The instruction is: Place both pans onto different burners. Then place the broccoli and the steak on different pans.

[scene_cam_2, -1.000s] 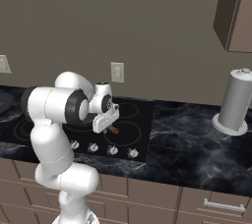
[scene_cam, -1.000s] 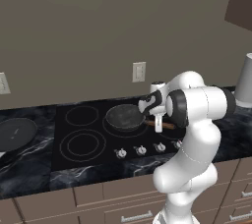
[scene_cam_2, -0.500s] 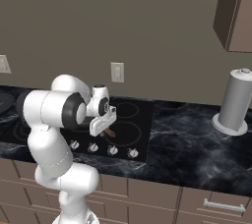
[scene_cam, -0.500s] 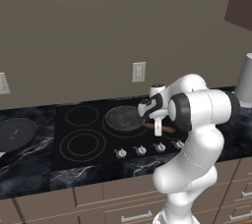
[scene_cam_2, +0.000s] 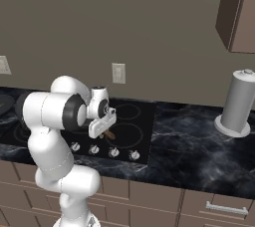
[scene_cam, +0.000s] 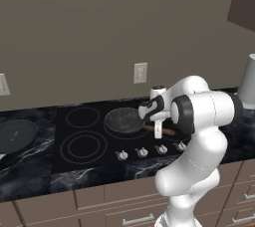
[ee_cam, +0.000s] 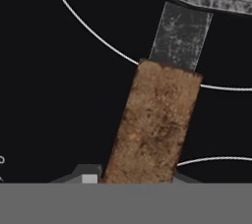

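- Brown wooden handle (ee_cam: 155, 125) runs up the centre of the hand view, flanked at the bottom edge by the fingertips (ee_cam: 88, 176); the narrowly set claw still straddles it, though real contact cannot be told.
- Grey metal neck joins that handle to the speckled pan (scene_cam: 124, 120), whose rim crosses the top of the hand view and which sits on a rear burner ring at mid-frame of the left base view.
- White gripper (scene_cam: 157, 130) hangs just right of the pan, over the handle, above the row of silver knobs (scene_cam: 142, 152) along the cooktop's front edge.
- Glossy black cooktop (scene_cam: 64, 159) shows two bare burners (scene_cam: 83, 147) at centre left of the left base view, one behind the other.
- Black pan (scene_cam: 15, 135) lies off the glass on the marble counter (scene_cam: 27, 181) at the left edge, well apart from the arm.
- Marbled countertop stretches right of the cooktop in the right base view to a grey cylinder (scene_cam_2: 238, 102) on a round base.
- Behind the cooktop, a pale wall outlet (scene_cam_2: 118, 72) marks the brown wall (scene_cam_2: 164, 37); a cabinet (scene_cam_2: 239, 12) hangs at upper right.
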Controlling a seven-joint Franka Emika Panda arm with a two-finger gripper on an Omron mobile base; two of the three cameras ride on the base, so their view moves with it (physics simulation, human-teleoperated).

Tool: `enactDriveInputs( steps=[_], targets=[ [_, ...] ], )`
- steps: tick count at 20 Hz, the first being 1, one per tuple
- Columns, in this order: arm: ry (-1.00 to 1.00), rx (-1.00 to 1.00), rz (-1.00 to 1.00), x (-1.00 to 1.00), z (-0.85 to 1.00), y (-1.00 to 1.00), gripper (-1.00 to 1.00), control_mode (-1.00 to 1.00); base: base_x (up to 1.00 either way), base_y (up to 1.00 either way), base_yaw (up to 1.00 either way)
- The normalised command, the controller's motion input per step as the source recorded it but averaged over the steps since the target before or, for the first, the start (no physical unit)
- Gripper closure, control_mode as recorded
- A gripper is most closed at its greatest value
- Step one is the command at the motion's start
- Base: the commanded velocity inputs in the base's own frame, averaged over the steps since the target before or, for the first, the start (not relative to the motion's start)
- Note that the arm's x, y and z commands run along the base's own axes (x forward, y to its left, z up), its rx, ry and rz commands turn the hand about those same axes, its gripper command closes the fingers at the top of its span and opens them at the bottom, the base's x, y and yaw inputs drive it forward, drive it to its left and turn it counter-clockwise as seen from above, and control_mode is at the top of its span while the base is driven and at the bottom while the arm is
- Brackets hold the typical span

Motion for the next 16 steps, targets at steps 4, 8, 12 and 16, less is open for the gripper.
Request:
enactDriveInputs(
  steps=[4,8,12,16],
  targets=[
    [0.00,0.00,0.00,0.01,0.00,0.00,-1.00,-1.00,0.00,0.00,0.00],
    [0.00,0.00,0.00,0.00,0.00,0.00,-1.00,-1.00,0.00,0.00,0.00],
    [0.00,0.00,0.00,0.00,0.18,0.00,-1.00,-1.00,0.00,0.00,0.00],
    [0.00,0.00,0.00,-0.02,0.42,0.00,-1.00,-1.00,0.00,0.00,0.00]
  ],
)
